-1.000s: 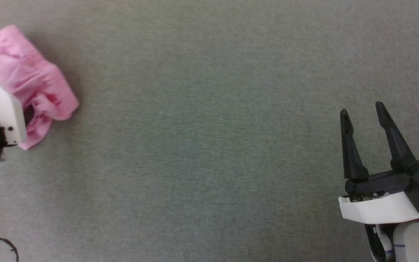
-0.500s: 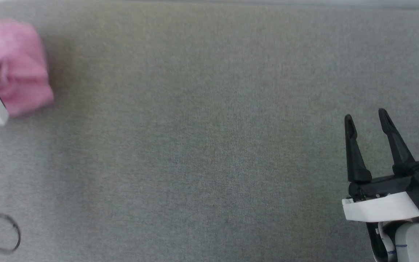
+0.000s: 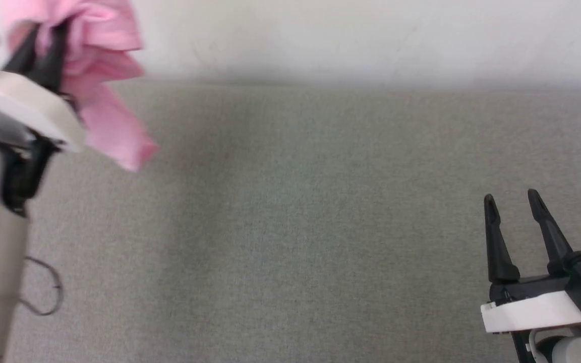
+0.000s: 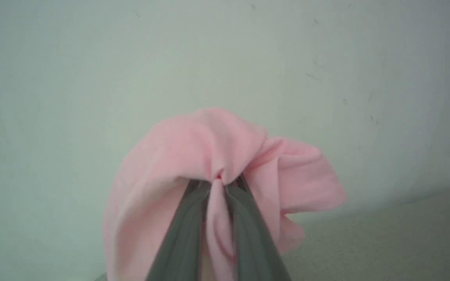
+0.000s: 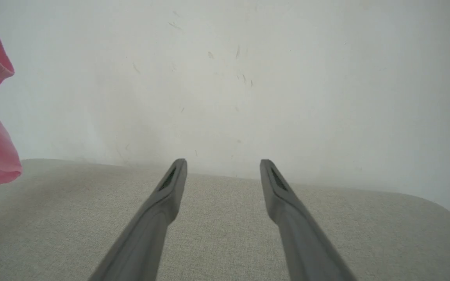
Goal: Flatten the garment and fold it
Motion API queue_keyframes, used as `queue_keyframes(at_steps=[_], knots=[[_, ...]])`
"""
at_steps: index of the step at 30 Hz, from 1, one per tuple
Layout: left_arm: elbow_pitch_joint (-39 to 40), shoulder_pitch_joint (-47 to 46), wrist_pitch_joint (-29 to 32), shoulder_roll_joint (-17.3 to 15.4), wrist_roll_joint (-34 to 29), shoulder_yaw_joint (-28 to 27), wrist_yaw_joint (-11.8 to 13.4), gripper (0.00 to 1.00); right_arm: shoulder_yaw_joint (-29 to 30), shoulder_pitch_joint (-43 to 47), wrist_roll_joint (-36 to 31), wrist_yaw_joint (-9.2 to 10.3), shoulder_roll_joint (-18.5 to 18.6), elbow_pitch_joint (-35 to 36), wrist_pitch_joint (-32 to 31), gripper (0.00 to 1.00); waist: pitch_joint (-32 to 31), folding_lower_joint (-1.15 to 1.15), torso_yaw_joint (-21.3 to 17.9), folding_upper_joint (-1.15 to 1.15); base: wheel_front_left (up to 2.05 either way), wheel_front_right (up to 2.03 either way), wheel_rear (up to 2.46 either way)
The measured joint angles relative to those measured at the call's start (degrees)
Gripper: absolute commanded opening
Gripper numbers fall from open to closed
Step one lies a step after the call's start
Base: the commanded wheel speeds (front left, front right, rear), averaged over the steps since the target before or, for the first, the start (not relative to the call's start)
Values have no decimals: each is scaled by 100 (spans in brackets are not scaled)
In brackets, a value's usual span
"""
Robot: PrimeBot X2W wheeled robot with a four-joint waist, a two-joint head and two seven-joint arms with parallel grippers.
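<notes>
While the left hand (image 4: pixel 218 180) grasps the garment (image 4: pixel 178 148) aloft, right hand (image 3: pixel 511 197) open.

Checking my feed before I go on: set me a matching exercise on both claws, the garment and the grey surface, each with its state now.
1 left claw
2 right claw
3 garment
4 grey surface

A open, holding nothing
B pink, bunched, up off the surface
C shut on cloth
D flat, textured fabric

Pairs: 1-C, 2-A, 3-B, 4-D
</notes>
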State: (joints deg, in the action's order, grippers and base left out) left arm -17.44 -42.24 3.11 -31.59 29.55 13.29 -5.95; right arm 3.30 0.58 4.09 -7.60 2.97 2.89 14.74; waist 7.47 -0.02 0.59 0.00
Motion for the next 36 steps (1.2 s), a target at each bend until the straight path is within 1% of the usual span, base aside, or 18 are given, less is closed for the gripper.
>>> queue_keyframes(at_steps=[5,8,11,14,17,20,21,22,25,28,33,36], knots=[[592,223,-110,497,-33,339,47,0,-20,62,3,0,0,-4,0,100,-250,0,-229,0,0,0,0],[847,332,-175,845,-49,600,70,0,-56,65,31,0,1,0,0,100,-324,1,-437,0,0,0,0],[970,423,-236,1121,-160,921,96,0,-114,63,99,0,1,8,0,100,-346,1,-683,0,0,0,0],[850,533,-327,1440,-197,1244,96,0,-118,63,132,0,0,11,0,100,-315,1,-948,0,0,0,0],[446,757,-374,1705,-283,1661,82,0,-108,61,200,0,4,5,0,100,-251,1,-1200,0,0,0,0],[-180,1064,-371,1795,-350,2121,-16,0,-123,57,264,0,3,0,0,100,-160,2,-1436,0,0,0,0],[-434,1152,-338,1796,-357,2256,-51,35,-136,53,276,0,3,-5,0,100,-128,2,-1506,0,0,0,0],[-697,1224,-235,1770,-412,2440,-65,100,-152,51,293,0,4,-9,1,100,-95,2,-1571,0,0,0,0],[-1290,1391,-165,1706,-569,2809,-102,100,-168,51,302,0,3,-33,0,100,7,2,-1731,0,0,0,0],[-1534,1408,-365,1724,-578,2937,-107,100,-138,52,302,0,4,-77,0,100,92,3,-1800,0,0,0,0],[-1584,1406,-856,1750,-539,2930,-108,100,-136,80,290,0,3,-159,0,100,45,3,-1726,0,0,0,0],[-1418,1407,-1126,1753,-454,2806,-96,100,-107,142,235,0,3,-188,0,100,-53,2,-1629,0,0,0,0]])
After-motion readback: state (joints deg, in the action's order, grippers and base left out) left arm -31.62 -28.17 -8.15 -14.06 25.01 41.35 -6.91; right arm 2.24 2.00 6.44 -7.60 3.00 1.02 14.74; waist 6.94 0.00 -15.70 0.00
